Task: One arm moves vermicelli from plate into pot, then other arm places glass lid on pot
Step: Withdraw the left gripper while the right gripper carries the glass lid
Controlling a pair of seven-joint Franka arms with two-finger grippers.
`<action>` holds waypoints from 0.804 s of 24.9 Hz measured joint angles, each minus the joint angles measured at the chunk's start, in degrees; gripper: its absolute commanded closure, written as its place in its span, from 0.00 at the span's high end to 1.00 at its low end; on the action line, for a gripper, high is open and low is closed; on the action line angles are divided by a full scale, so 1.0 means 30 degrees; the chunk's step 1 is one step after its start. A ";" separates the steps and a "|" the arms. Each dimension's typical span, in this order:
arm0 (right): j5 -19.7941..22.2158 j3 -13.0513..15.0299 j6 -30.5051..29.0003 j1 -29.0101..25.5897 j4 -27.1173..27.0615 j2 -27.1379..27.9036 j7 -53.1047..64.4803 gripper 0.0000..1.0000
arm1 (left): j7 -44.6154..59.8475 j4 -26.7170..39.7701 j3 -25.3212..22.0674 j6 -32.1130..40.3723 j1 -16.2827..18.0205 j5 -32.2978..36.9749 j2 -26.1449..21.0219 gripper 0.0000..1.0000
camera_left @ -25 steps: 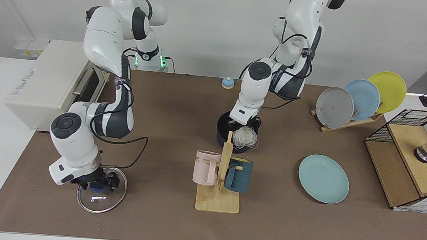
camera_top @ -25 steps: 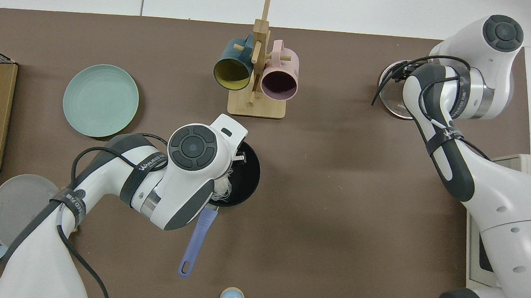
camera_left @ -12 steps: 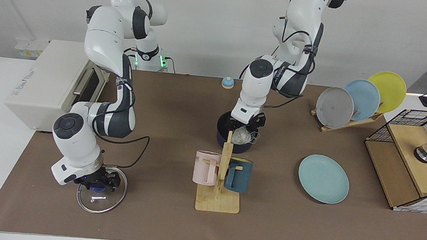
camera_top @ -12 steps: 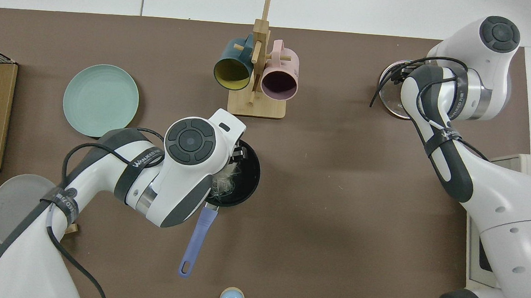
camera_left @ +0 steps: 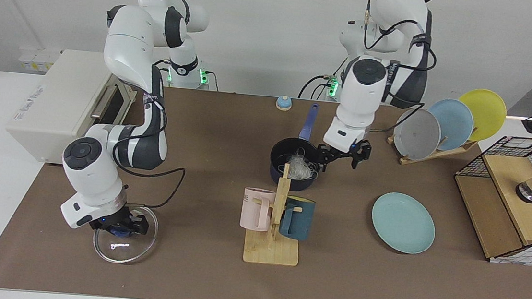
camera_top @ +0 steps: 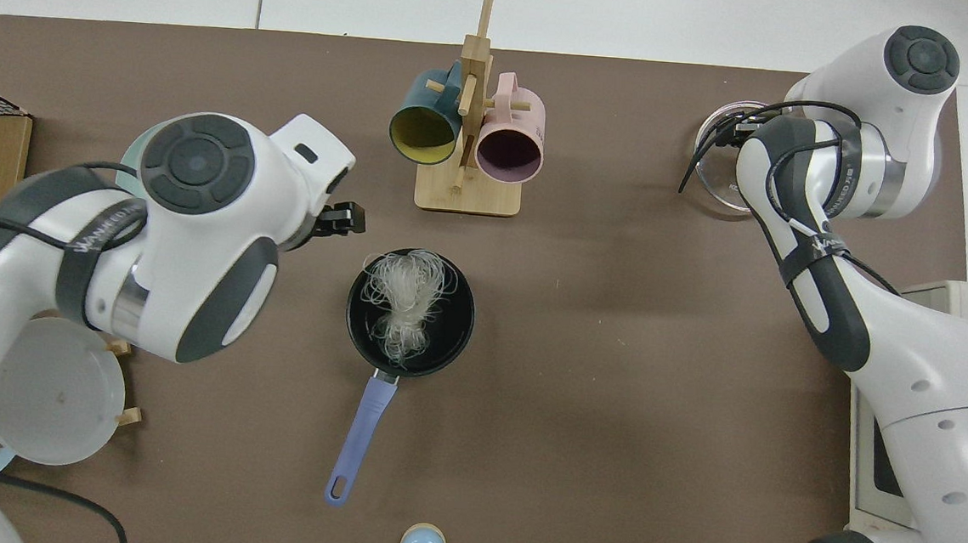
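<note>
**Inspector A:** We find the vermicelli (camera_top: 405,309) inside the pot (camera_top: 454,337), and the plate (camera_left: 403,222) bare. The left gripper (camera_left: 341,157) hangs just beside the pot's rim, on the plate's side, fingers spread and empty.

**Inspector B:** Agreed. We judge the first step done; the lid (camera_left: 124,240) is next. The right gripper (camera_left: 119,226) sits on the lid's knob, at the table's far end from the pot. We cannot tell whether its fingers are clamped.

**Inspector A:** The relation that matters: the pot lies well apart from the lid, past the mug rack (camera_left: 274,227). The pot's handle (camera_top: 359,437) points away from the rack, toward the arms' bases.

**Inspector B:** We judge the right arm must carry the lid across, clear of the rack.
</note>
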State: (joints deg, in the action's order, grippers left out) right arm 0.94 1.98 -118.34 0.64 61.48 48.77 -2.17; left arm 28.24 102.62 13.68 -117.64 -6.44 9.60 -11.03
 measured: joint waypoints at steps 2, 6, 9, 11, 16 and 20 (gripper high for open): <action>-0.0001 -0.0018 0.0000 0.0030 0.0001 -0.0148 0.0000 0.00 | -0.1766 -0.0195 -0.0994 0.0036 0.0009 0.0000 -0.0002 1.00; -0.0002 -0.0046 0.0066 0.0270 0.0009 -0.0635 -0.0008 0.00 | -0.5260 -0.0363 -0.2912 0.0036 0.0034 -0.0084 -0.0005 1.00; -0.0002 -0.0054 0.0638 0.0557 0.0016 -0.1205 -0.0296 0.00 | -0.7954 -0.0400 -0.4397 0.0035 0.0042 -0.0674 -0.0005 1.00; -0.0003 -0.0059 0.1216 0.0751 0.0017 -0.1616 -0.0578 0.00 | -0.9404 -0.0430 -0.5228 0.0032 0.0048 -0.1183 -0.0007 1.00; 0.0002 -0.0134 0.3103 0.1769 0.0054 -0.2815 -0.2245 0.00 | -1.1719 -0.0648 -0.6799 0.0036 0.0068 -0.1674 -0.0007 1.00; 0.0027 -0.0148 0.4095 0.3566 0.0940 -0.4406 -0.4930 0.00 | -1.2068 -0.1140 -0.7265 0.0512 0.0070 -0.1707 0.0008 1.00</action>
State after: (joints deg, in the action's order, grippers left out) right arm 1.02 1.53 -106.06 11.34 64.30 35.56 -16.96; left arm -7.97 99.20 -8.12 -116.10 -6.23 4.48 -11.00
